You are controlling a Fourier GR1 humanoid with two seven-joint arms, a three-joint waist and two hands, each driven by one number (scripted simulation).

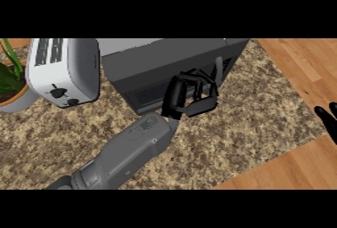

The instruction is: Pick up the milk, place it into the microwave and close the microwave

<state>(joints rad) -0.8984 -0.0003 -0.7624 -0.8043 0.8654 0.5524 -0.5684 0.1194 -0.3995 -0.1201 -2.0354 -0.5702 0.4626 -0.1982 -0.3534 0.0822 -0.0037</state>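
The dark grey microwave (172,60) stands at the top middle of the counter with its door flat against its front. My left hand (189,94) is pressed to that front, just left of the vertical door handle (218,71). Its fingers are loosely bent and hold nothing. The forearm runs up to it from the lower left. My right hand (327,120) rests open at the right edge with its fingers up. No milk is visible anywhere in the view.
A white toaster (63,71) stands left of the microwave, close to its side. A potted plant (10,82) sits at the far left edge. The speckled counter (250,129) ends at the right, where wooden floor (296,164) shows.
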